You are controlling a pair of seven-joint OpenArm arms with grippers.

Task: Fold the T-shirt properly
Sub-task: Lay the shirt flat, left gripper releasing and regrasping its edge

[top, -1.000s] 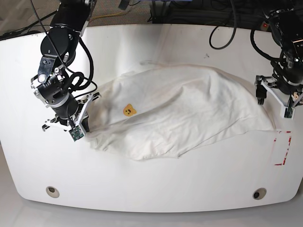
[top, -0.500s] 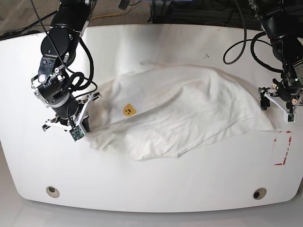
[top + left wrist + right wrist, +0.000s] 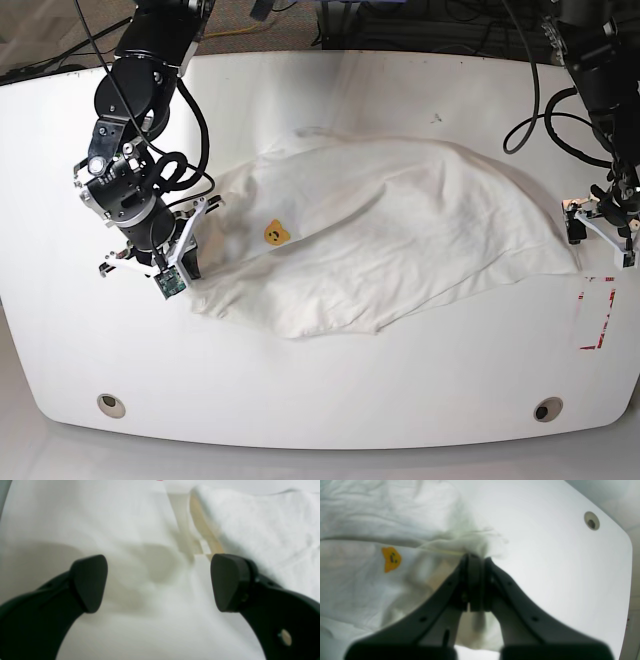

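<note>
On the base view's left, the right pincer (image 3: 185,262) is clamped on the T-shirt (image 3: 400,240) edge, bare tabletop (image 3: 320,390) beyond. The crumpled shirt spans the middle, bear face (image 3: 275,233) showing. At its far edge the left pincer (image 3: 601,228) gapes wide, red tape (image 3: 598,318) nearby.

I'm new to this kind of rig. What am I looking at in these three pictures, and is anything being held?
Two robot arms work at a white table. The base picture looks down from above; the other two come from cameras on each arm's wrist, looking past its hand. A crumpled white T-shirt with a small orange bear face lies on the table. The right hand, on the left in the overhead picture, is shut on a bunched edge of the T-shirt. The left hand is open with nothing between its fingers; it hangs over the table beside the shirt's other end. Some red marks sit near that end.
</note>
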